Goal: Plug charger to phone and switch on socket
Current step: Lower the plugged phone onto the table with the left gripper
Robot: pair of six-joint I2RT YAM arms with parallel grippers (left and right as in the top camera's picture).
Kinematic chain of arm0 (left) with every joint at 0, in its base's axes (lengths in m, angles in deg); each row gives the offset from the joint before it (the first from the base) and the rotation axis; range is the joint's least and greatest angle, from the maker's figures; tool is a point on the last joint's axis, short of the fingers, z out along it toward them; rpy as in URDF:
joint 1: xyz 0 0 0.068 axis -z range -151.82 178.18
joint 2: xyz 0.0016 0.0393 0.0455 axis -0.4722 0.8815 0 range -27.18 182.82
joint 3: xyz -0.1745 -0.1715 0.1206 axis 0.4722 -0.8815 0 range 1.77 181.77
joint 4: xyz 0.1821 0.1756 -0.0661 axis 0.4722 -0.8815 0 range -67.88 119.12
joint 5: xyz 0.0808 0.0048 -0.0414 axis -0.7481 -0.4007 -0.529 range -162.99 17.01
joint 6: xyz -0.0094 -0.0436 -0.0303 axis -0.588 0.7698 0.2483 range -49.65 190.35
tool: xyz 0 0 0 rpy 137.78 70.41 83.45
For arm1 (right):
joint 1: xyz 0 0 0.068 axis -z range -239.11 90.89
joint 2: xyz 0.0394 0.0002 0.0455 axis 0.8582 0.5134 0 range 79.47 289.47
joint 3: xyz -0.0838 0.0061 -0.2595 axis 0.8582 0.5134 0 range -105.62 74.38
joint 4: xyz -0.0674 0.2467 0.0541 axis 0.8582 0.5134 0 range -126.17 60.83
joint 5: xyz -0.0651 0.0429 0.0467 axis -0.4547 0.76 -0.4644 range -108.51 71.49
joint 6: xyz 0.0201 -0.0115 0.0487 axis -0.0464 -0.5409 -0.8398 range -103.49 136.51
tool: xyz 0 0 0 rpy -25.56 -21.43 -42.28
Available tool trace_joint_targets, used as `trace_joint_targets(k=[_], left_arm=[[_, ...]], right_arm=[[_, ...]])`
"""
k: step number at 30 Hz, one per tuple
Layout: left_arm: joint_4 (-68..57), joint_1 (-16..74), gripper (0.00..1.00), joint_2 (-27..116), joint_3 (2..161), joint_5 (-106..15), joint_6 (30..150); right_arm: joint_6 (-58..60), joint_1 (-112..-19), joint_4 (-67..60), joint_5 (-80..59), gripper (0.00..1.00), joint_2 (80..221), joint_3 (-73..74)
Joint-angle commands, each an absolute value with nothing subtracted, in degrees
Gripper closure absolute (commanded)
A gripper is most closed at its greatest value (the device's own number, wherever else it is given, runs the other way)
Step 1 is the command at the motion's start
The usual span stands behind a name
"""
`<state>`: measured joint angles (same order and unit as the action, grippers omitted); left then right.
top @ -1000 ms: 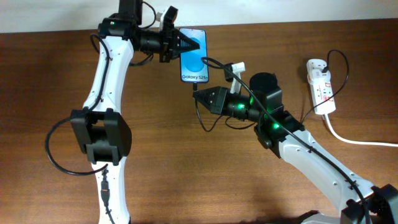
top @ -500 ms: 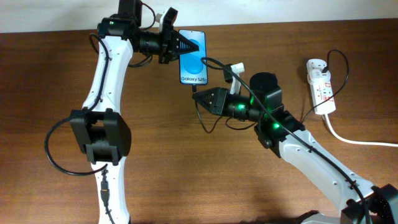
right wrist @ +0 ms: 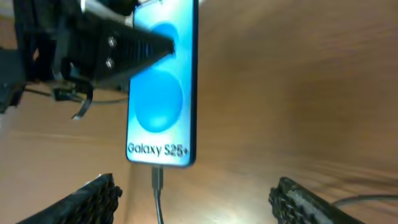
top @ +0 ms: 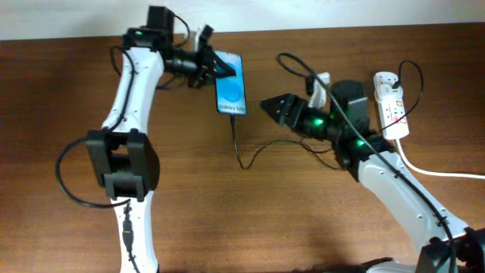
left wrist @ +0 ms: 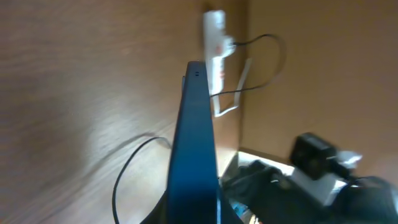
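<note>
The phone [top: 231, 85] shows its bright blue screen at the back of the table, and my left gripper [top: 214, 67] is shut on its left edge. The charger [top: 237, 144] is a thin black cable. Its small plug [right wrist: 157, 177] sits in the phone's [right wrist: 163, 87] bottom port, and the cable trails down and off to the right. Off to the right of the phone, my right gripper [top: 271, 108] stands open and holds nothing. The socket [top: 390, 102], a white strip with red markings, lies at the far right. The left wrist view shows the phone [left wrist: 196, 143] edge-on.
A thick white cord [top: 432, 168] runs from the socket toward the right edge. My right arm [top: 394, 178] crosses the right half of the brown table [top: 227, 220]. The cable passes under that arm to the socket.
My right gripper has opened, let go of the charger plug and drawn back to the right. The plug stays in the phone, which has tilted and shifted slightly with the left gripper.
</note>
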<state>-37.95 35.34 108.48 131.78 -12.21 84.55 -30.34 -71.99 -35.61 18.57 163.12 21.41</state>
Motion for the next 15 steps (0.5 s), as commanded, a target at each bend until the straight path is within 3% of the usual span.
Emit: trace_joint_targets(k=[1, 4, 10, 15], left_arm=[[-36.5, 36.5, 1.00, 108.0, 125.2, -21.7, 83.5], [-31.9, 36.5, 1.00, 108.0, 119.8, -23.5, 83.5], [-22.5, 36.5, 1.00, 109.4, 111.6, -28.4, 83.5], [-21.7, 36.5, 1.00, 113.3, 111.5, -28.5, 83.5]], right_arm=[[-25.2, -69.6, -31.9, 18.3, 0.11, 163.1, 20.6], [-22.4, -69.3, -28.8, 18.3, 0.02, 163.1, 20.6], [-18.2, -69.3, -23.2, 17.1, 0.02, 163.1, 20.4], [-18.2, -69.3, -21.7, 16.8, 0.02, 163.1, 20.4]])
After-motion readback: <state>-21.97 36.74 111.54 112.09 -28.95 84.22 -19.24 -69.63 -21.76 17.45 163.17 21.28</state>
